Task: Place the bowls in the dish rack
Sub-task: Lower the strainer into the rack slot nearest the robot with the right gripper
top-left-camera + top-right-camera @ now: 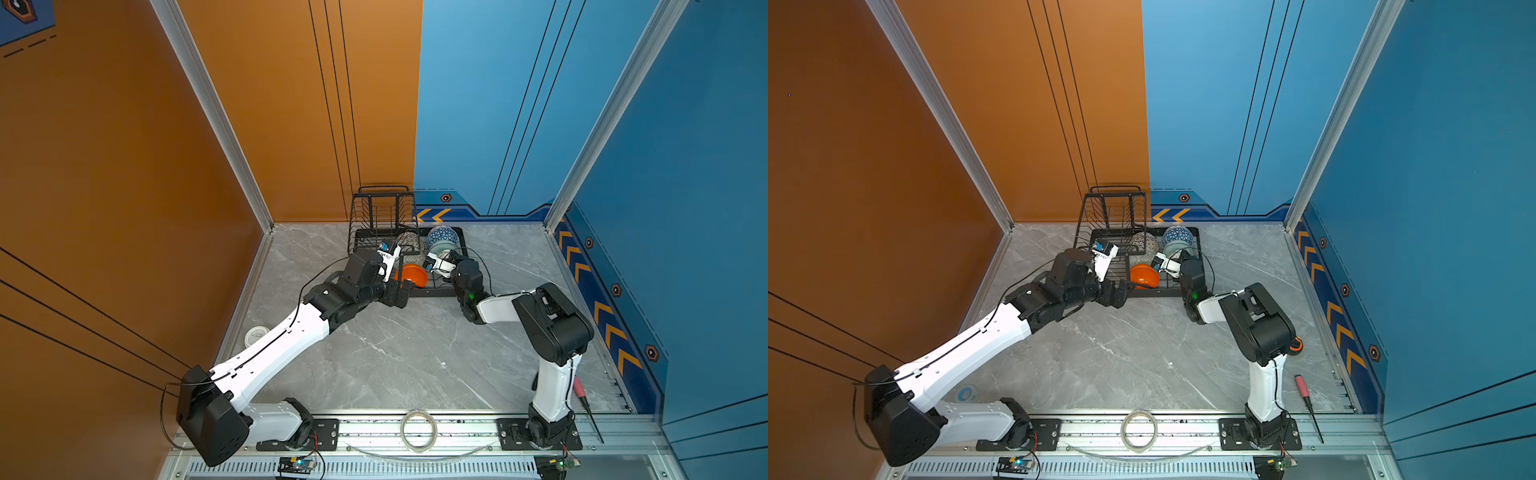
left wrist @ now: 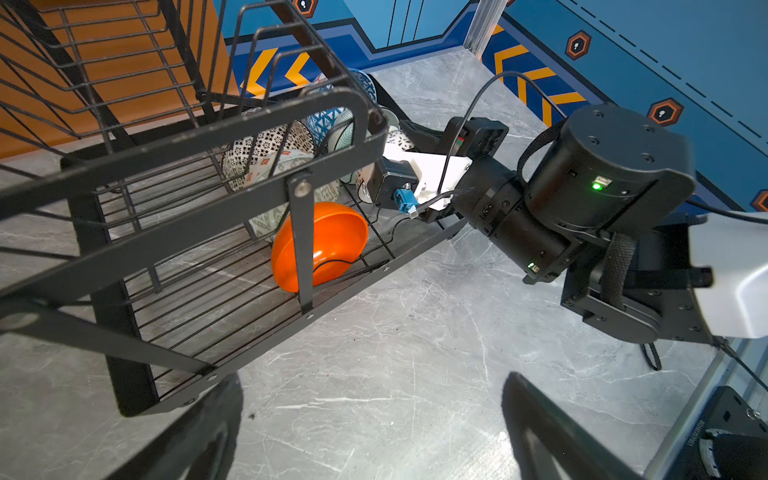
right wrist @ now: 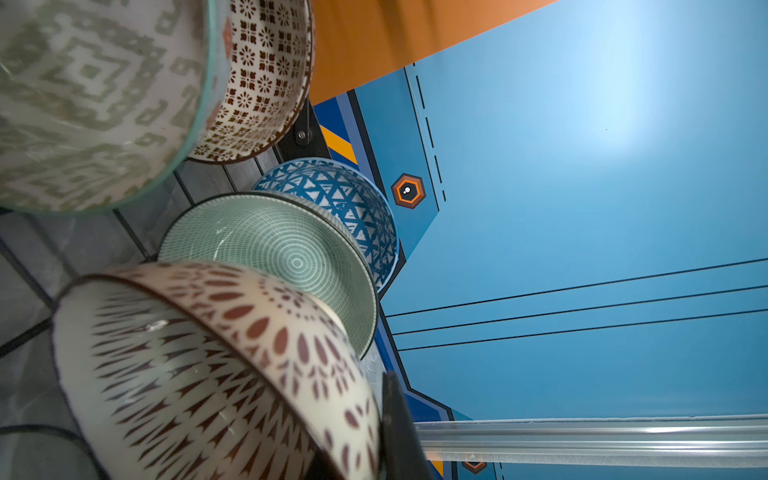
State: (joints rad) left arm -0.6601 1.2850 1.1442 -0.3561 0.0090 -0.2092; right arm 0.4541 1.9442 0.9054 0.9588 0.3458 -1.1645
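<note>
Six bowls stand in the dish rack (image 2: 208,141): the orange bowl (image 2: 328,245) on edge near the front, with the maze bowl (image 3: 91,99), lattice bowl (image 3: 266,75), blue bowl (image 3: 353,199), mint bowl (image 3: 282,257) and dotted bowl (image 3: 208,374) behind. My right gripper (image 1: 431,263) is closed on the dotted bowl's rim. My left gripper (image 2: 374,436) hangs released over the bench (image 1: 415,353).
</note>
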